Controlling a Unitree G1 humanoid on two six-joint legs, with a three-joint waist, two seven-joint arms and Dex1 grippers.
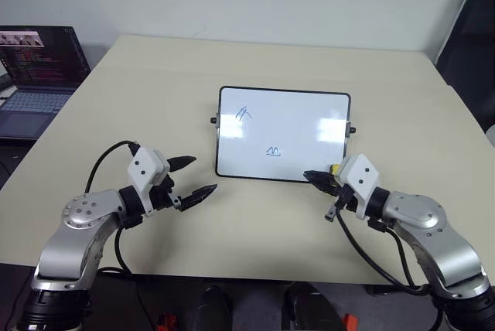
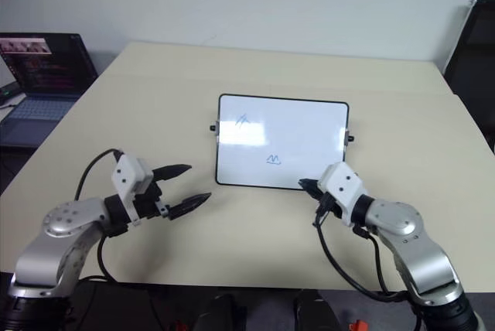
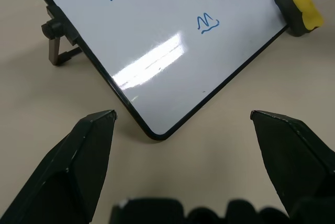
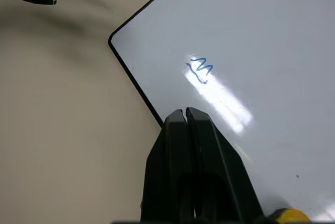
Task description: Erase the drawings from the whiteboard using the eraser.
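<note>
- Whiteboard (image 1: pixel 283 134) stands tilted on small side stands, mid-table (image 1: pixel 232 60), black frame, side knobs.
- Two blue drawings visible on it: crossed strokes (image 1: pixel 244 113) toward the far left corner, a zigzag (image 1: pixel 274 151) near the front edge, centre.
- Right gripper (image 1: pixel 314 179) at the board's front right corner; fingers pressed together, tips nipping nothing.
- Eraser (image 3: pixel 299 8), yellow with black side, sits at that same corner, close against the right gripper; whether it is gripped I cannot tell.
- Left gripper (image 1: pixel 198 177) hovers over bare table just left of the board's front left corner, jaws spread wide, holding nothing.
- Open laptop (image 1: pixel 35 76) on the far left, off the table.
</note>
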